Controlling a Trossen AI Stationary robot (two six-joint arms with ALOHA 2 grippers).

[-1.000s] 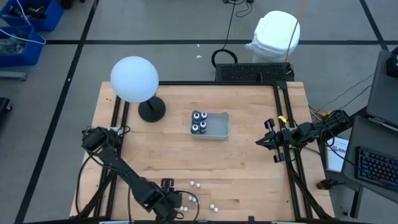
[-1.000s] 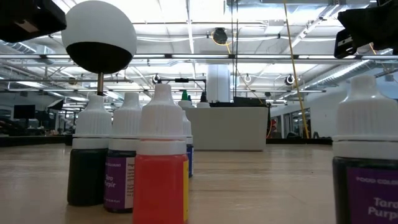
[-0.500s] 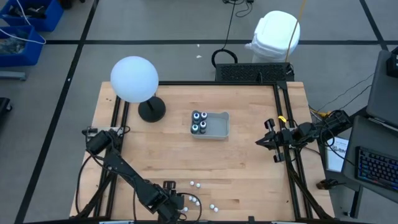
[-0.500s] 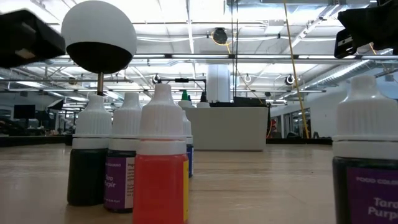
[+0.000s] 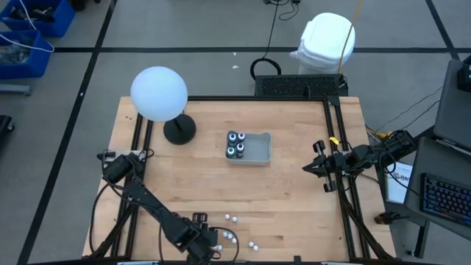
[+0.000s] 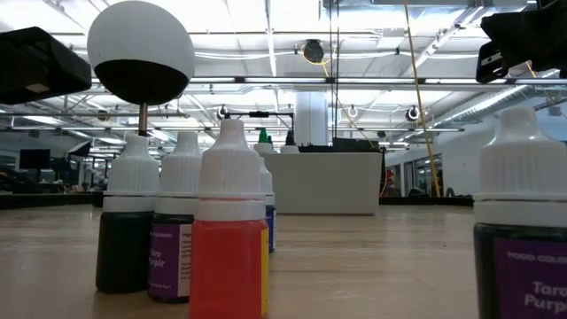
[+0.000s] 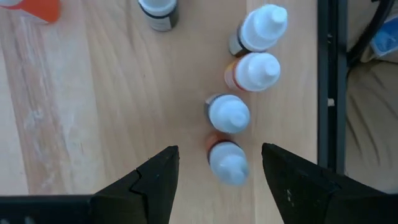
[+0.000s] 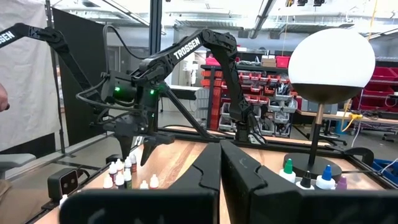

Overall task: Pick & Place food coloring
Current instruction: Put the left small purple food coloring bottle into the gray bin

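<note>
Hanging over the near edge of the table (image 5: 294,191), the left gripper (image 7: 219,165) has its two fingers spread wide above a loose cluster of food coloring bottles (image 7: 229,140), pinching nothing. From the wrist camera, an orange vial and a darker one sit between the open fingers, with two more just past them, all standing with white caps up. Seen from above, those small white caps (image 5: 229,235) are scattered along the front of the wood. Four bigger dark bottles (image 5: 235,144) already stand in the left end of the grey tray (image 5: 261,151) near the middle. A lamp with a white globe (image 5: 158,93) stands toward the far left. The right gripper (image 5: 306,168) waits at the right side, fingers pressed together, empty.
</note>
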